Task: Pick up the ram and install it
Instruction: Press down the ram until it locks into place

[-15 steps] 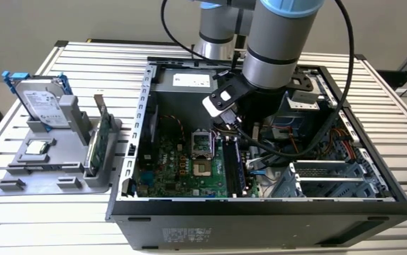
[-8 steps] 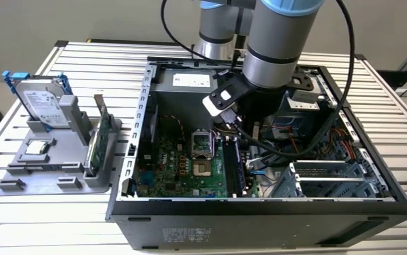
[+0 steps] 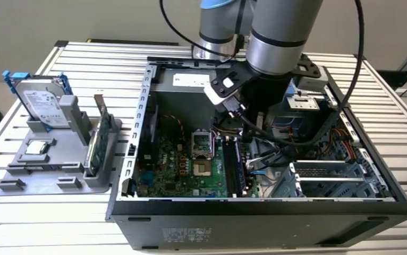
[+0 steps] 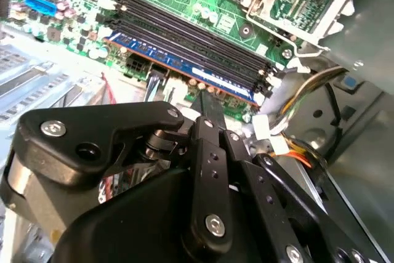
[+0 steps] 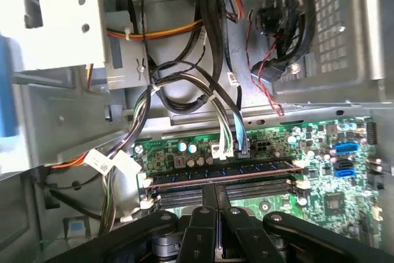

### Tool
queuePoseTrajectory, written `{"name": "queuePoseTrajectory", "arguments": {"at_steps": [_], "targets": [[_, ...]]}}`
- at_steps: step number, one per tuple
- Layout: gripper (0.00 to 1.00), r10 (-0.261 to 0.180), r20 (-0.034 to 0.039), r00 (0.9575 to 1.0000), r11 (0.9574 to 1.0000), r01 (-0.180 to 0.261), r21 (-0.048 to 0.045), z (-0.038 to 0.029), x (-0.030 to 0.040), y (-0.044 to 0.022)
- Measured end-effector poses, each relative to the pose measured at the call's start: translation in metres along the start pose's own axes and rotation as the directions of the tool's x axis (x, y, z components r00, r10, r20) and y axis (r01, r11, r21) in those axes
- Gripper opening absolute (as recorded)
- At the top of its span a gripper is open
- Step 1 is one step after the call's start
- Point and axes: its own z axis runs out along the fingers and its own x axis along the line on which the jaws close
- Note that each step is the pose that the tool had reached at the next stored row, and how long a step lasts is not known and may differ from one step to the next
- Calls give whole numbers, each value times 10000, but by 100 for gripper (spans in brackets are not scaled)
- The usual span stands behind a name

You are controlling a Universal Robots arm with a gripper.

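The open computer case (image 3: 260, 207) fills the centre and right of the exterior view on the slatted tabletop (image 3: 48, 212). The arm (image 3: 278, 37) reaches down from the top of the frame into the case. At the exterior view's left, a grey parts tray (image 3: 54, 180) holds a hard drive (image 3: 44, 103) and a tall green card (image 3: 101, 141).

Inside the case lies the green motherboard (image 3: 189, 170). Its long black memory slots (image 4: 197, 44) run diagonally across the upper half of the second wrist view. The ram (image 4: 184, 69), a blue stick, sits in the slot nearest the board edge. In the first wrist view the ram (image 5: 221, 169) runs across the middle of the frame, directly beyond the end effector's tip.

The end effector (image 4: 206, 109) has its fingers closed together into one narrow tip. That tip points at the ram's mid-length, touching or just short of its upper edge; I cannot tell which. It grips nothing that can be seen.

Risks, as judged:
- Uneven seating: load applied at mid-length alone may leave one end of the stick high. Whether the end latches (image 5: 301, 184) have closed cannot be told.
- Cable snag: the wire bundle (image 5: 228, 130) hangs just beside the ram and close to the tip.
- Excess downward force could flex the board.
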Motion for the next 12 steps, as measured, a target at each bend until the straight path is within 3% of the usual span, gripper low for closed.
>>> {"name": "queuePoseTrajectory", "arguments": {"at_steps": [5, 12], "targets": [[0, -1, 0, 10000, 10000, 1, 0, -205, -9, 5], [0, 0, 0, 10000, 10000, 0, 0, -231, -10, 5]]}}
